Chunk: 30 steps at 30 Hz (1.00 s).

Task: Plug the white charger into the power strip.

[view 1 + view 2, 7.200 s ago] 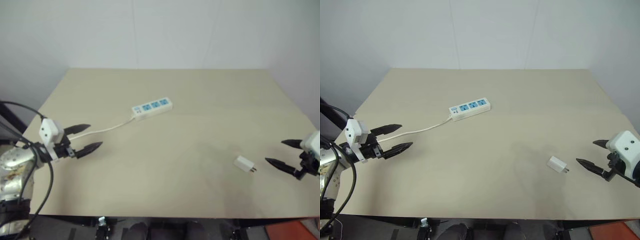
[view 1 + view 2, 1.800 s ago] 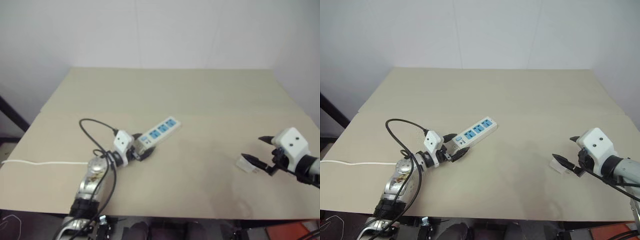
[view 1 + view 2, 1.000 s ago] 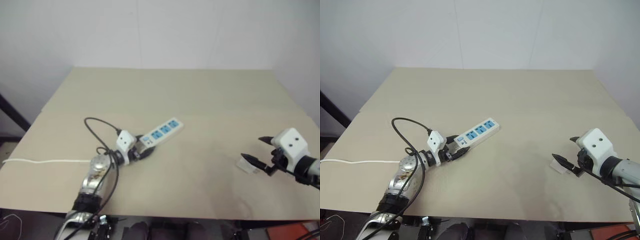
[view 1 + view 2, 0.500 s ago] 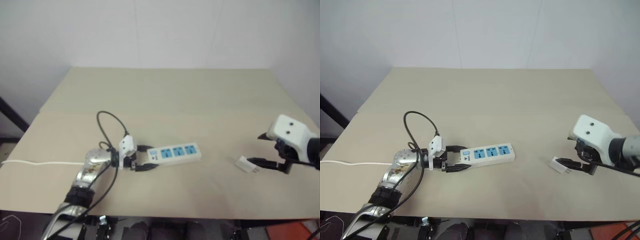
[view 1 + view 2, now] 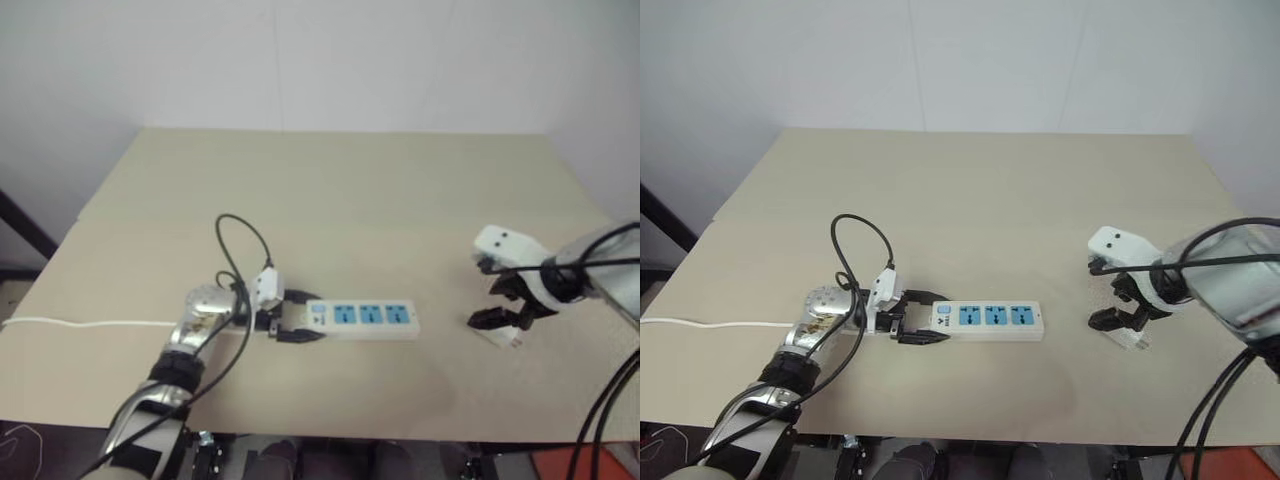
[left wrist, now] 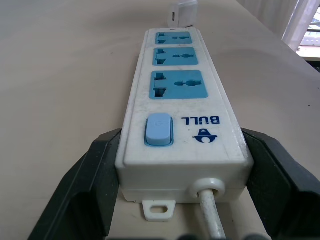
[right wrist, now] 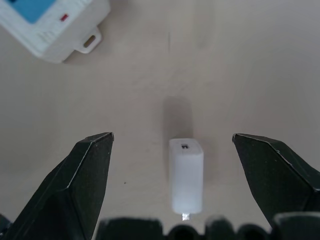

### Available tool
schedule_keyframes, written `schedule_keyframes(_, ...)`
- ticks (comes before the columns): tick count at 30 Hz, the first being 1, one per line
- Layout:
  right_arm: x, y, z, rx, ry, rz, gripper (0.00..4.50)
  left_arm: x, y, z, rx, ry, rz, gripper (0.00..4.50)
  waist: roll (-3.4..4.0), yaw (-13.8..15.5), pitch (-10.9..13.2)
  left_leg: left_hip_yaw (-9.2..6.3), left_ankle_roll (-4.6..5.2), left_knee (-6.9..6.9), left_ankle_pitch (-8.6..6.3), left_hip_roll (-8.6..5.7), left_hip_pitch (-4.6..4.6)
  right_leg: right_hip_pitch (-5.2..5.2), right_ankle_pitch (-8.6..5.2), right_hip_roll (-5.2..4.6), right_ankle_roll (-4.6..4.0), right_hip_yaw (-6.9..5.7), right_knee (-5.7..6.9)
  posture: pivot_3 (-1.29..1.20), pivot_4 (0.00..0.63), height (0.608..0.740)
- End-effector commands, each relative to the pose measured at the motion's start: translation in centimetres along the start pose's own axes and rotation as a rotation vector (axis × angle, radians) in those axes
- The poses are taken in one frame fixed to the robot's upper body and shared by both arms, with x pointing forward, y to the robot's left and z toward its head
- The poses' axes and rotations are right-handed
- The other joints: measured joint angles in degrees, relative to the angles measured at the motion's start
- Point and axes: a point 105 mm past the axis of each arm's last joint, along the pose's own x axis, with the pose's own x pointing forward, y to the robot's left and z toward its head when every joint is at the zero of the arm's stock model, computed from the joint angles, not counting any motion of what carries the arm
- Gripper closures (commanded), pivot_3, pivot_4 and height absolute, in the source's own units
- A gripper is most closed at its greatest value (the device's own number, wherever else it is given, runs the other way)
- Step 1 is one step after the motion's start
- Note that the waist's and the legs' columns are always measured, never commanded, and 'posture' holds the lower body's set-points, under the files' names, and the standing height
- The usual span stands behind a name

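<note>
The power strip [image 5: 365, 318], a white bar with three blue sockets, lies flat across the table in front of me. My left gripper [image 5: 303, 320] is shut on its switch end; one black finger [image 6: 97, 175] presses each long side. The strip's white cord [image 5: 90, 324] trails off to the left. The white charger [image 7: 186, 175] lies on its side a short way beyond the strip's far end [image 7: 55, 25]. My right gripper [image 7: 171, 136] hangs above it, pointing down and open, with a finger on either side and clear of it. The charger [image 6: 182, 12] also shows past the strip.
The beige table [image 5: 330, 190] runs back to a white wall, with bare surface behind the strip and between the strip and the charger. The charger [image 5: 1130, 338] lies near the table's right front corner.
The left gripper has swung the strip from a diagonal to lying across the table and carried it a little right. The right gripper has tipped downward and moved left over the charger.
</note>
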Motion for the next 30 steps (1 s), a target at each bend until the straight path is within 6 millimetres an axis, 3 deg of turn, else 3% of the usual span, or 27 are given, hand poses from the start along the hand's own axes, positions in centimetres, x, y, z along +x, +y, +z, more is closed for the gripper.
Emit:
schedule_keyframes(1, 0.1, -0.7, -0.2, 0.009, 0.035, -0.035, 0.0, 0.7, -0.4, 0.5, 0.021, -0.019, -0.033, 1.26, 0.0, -0.01, 0.0, 0.0, 0.0, 0.01, 0.0, 0.0, -0.01, 0.0, 0.0, 0.0, 0.0, 0.01, 0.01, 0.0, 0.15, 0.74)
schedule_keyframes(7, 1.5, -1.3, -0.9, 0.041, 0.078, -0.021, 0.0, 0.6, -0.7, 0.4, 0.005, -0.018, -0.05, 1.26, 0.01, -0.17, -0.01, 0.0, -0.02, 0.06, 0.02, 0.01, 0.02, -0.06, 0.01, 0.03, -0.02, 0.06, 0.2, 0.0, 0.15, 0.74)
schedule_keyframes(22, 2.8, -1.9, -1.2, 0.084, 0.101, -0.005, 0.0, 1.0, -0.6, 0.3, 0.01, -0.005, -0.048, 1.26, 0.02, -0.14, -0.01, 0.01, -0.03, 0.1, 0.03, 0.0, 0.03, -0.11, 0.01, 0.02, -0.02, 0.1, 0.33, 0.0, 0.15, 0.74)
schedule_keyframes(26, 3.1, -2.0, -1.3, 0.084, 0.106, 0.003, 0.93, 1.0, -0.6, 0.3, 0.011, -0.006, -0.049, 1.26, 0.02, -0.12, -0.01, 0.01, -0.03, 0.11, 0.03, -0.01, 0.03, -0.12, 0.01, 0.02, -0.01, 0.1, 0.34, 0.0, 0.15, 0.74)
schedule_keyframes(30, 3.2, -2.0, -1.4, 0.082, 0.109, 0.01, 2.35, 1.0, -0.5, 0.3, 0.009, -0.007, -0.047, 1.26, 0.02, -0.12, -0.01, 0.01, -0.04, 0.12, 0.03, -0.02, 0.03, -0.12, 0.01, 0.02, -0.02, 0.1, 0.35, 0.0, 0.15, 0.74)
